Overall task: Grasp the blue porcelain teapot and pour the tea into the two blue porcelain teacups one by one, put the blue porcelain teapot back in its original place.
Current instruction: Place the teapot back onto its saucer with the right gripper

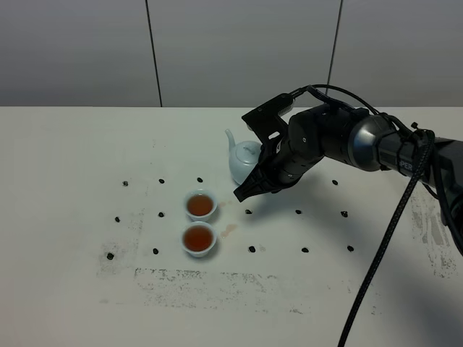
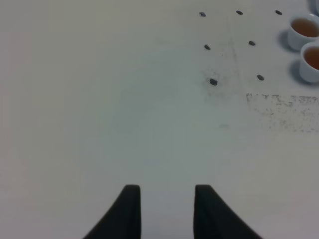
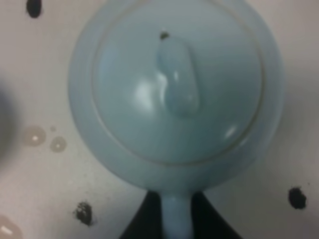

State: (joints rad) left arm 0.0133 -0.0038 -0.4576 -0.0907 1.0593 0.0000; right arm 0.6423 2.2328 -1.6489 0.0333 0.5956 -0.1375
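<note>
two black fingers [image 3: 149, 219] of my right claw [image 3: 177, 221] sit on each side of the pale blue handle [image 3: 177, 219], pressed tight on it. so i am pinching the blue porcelain teapot [image 3: 177, 94] by its handle. the pot stands on the white table [image 1: 72, 159], just behind the two blue porcelain teacups [image 1: 200, 205]. both cups have brown tea [image 1: 199, 237] in them, so i think the pouring is done and the job now is to let the pot go in its place.

to do this well, i should make sure the pot's bottom is flat on the table before i spread my fingers. i cannot tell from here if it is all the way down. then i should open slowly, so the handle does not get tugged and the pot does not tip. i should pull straight back, away from the cups, so i do not bump them. some tea drops [image 3: 35, 135] lie on the table beside the pot.

my left claw [image 2: 167, 209] hangs over bare table, far from the pot, holding nothing, its tips a little apart.
</note>
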